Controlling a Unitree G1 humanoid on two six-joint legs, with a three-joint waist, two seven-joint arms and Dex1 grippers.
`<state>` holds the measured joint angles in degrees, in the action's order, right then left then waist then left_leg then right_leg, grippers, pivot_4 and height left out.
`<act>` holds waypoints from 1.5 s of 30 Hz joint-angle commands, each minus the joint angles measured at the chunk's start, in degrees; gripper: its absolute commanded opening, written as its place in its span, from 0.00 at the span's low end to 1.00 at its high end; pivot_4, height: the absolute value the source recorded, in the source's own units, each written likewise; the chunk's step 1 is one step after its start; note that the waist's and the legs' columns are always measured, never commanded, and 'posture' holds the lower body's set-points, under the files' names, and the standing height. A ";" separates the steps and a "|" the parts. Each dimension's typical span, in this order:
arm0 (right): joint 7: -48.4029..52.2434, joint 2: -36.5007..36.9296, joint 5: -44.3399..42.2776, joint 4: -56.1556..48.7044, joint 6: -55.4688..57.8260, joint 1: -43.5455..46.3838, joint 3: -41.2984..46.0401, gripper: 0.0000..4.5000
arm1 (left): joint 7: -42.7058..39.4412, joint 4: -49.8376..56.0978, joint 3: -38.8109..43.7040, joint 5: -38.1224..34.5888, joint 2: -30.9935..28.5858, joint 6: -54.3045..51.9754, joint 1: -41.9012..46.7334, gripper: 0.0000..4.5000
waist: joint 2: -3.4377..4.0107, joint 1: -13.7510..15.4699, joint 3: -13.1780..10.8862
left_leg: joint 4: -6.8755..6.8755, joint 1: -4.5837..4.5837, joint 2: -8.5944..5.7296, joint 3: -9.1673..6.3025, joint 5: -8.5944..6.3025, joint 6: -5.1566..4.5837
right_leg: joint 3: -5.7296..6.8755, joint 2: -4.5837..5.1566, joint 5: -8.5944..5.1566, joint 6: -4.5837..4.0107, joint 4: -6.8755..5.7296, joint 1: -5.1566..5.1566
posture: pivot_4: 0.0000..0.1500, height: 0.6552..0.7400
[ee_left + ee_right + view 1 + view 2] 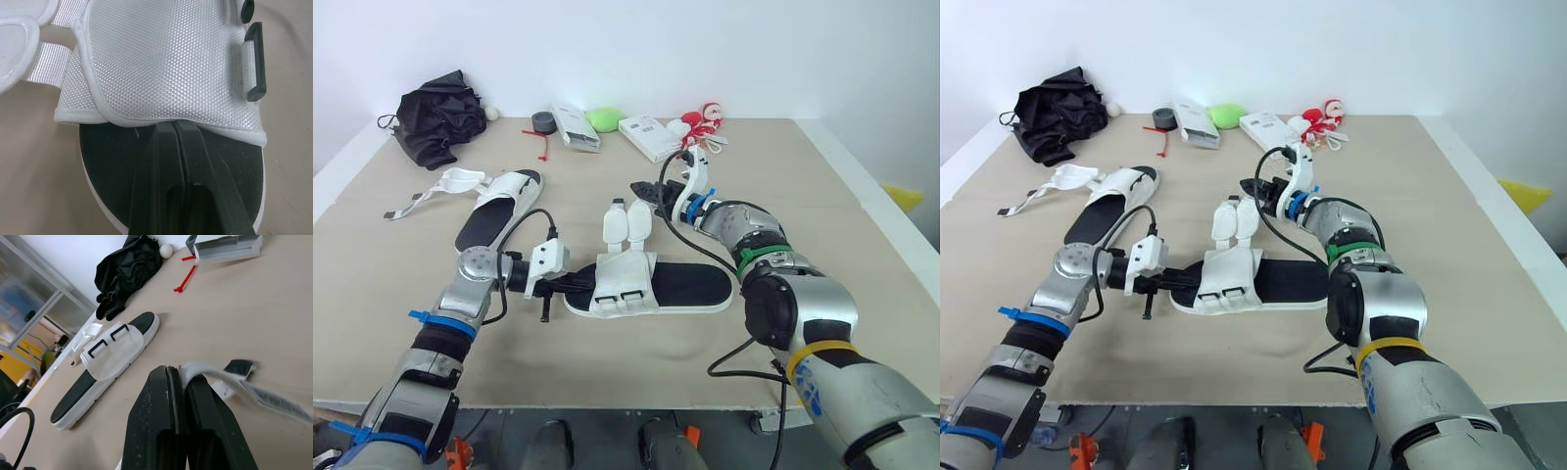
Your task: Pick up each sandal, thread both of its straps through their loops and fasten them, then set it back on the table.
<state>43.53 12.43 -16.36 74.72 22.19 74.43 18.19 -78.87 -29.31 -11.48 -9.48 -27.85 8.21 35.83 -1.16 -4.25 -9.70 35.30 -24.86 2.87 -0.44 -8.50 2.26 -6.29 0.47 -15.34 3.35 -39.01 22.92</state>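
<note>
A white sandal with a black footbed (690, 286) lies in the middle of the table, its two straps (626, 223) unthreaded and spread toward the far side. My left gripper (574, 285) is shut, its fingertips (173, 128) touching the hem of the sandal's white upper (161, 63) above the footbed. My right gripper (639, 189) is shut on one white strap (215, 377) of this sandal, just past the strap ends. A second sandal (499, 208) lies at the far left with its upper (460, 180) lying across the footbed.
Along the back edge sit a black cloth (435, 122), a tape roll (544, 121), two white boxes (576, 127) (646, 137), a green object (604, 118) and a red-and-white toy (700, 119). A red tie (543, 143) lies near the roll.
</note>
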 commanded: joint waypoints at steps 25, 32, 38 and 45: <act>36.83 12.76 -7.58 -78.47 5.28 -29.60 -24.23 0.05 | -1.79 -4.08 -5.19 4.70 2.37 -2.11 -1.81 0.00 | 0.14 1.76 0.06 | 0.03 -0.28 -0.12 -0.22 -0.10 0.16 | 0.05 0.00 -0.27 0.02 0.02 0.10 | 1.00 0.98; 26.90 15.24 12.53 -78.97 -24.27 -35.59 -33.49 0.05 | -1.91 -4.13 -5.04 4.74 2.07 -2.09 -1.81 0.00 | 0.14 1.66 0.09 | 0.06 -0.20 -0.12 -0.24 -0.16 0.23 | 0.07 -0.02 -0.35 -0.03 0.02 0.08 | 1.00 0.98; 15.42 19.04 28.20 -68.97 -64.39 -35.06 -35.37 0.05 | -2.01 -4.29 -4.93 4.73 1.72 -2.02 -1.81 0.00 | 0.10 1.73 0.11 | 0.05 -0.19 -0.12 -0.22 -0.16 0.25 | 0.07 -0.02 -0.36 0.01 0.05 0.05 | 1.00 0.98; -5.06 22.95 47.82 -57.78 -88.49 -32.32 -32.63 0.05 | -2.17 -4.41 -4.93 4.70 1.60 -2.00 -1.74 0.00 | 0.10 1.65 0.10 | 0.05 -0.13 -0.12 -0.18 -0.16 0.24 | 0.01 -0.02 -0.35 -0.03 0.04 0.03 | 1.00 0.98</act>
<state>44.09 34.86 27.37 16.29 -62.14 40.58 -16.85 -79.50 -30.51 -11.73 -9.11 -25.87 7.52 36.99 -1.07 -2.59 -9.60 35.35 -24.97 2.75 -0.63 -8.65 2.50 -6.29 0.45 -15.67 3.30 -38.98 22.93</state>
